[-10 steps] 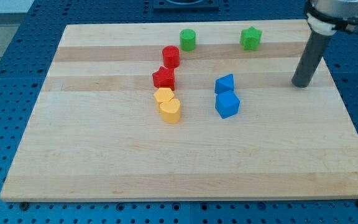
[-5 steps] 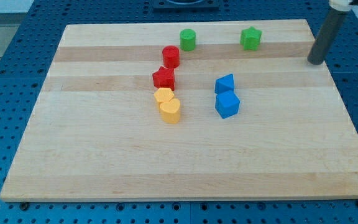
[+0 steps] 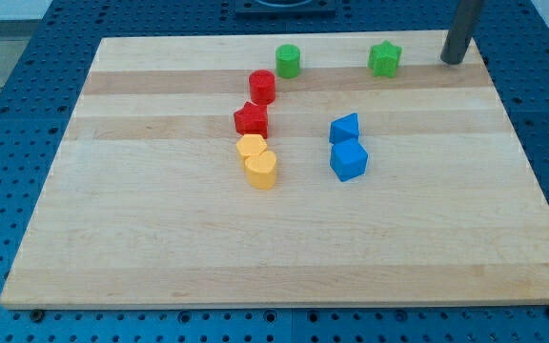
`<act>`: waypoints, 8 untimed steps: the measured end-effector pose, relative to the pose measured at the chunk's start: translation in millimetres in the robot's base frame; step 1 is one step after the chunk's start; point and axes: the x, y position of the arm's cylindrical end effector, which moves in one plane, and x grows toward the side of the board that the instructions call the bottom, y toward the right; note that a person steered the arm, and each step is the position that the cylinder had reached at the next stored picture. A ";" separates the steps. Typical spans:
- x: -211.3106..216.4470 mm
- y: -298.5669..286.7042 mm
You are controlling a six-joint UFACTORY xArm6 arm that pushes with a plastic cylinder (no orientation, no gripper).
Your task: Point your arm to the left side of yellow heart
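Wooden board [image 3: 160, 248]: my tip [image 3: 453, 61] at top right, beside green star [image 3: 384, 59], far from yellow heart [image 3: 262, 169]; no claw fitted.

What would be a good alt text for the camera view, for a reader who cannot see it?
My tip rests at the wooden board's top right corner, far from the yellow heart near the centre. Red, green and blue blocks lie between.

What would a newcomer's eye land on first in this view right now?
Probably the tight column of blocks at mid-board: red cylinder, red star, a yellow block and the yellow heart stacked toward the view's bottom. My tip sits far off at the board's top right corner, beside the green star.
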 end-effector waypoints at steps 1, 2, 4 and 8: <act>2.1 -13.8; 28.6 -20.7; 169.2 -18.5; 240.4 -375.5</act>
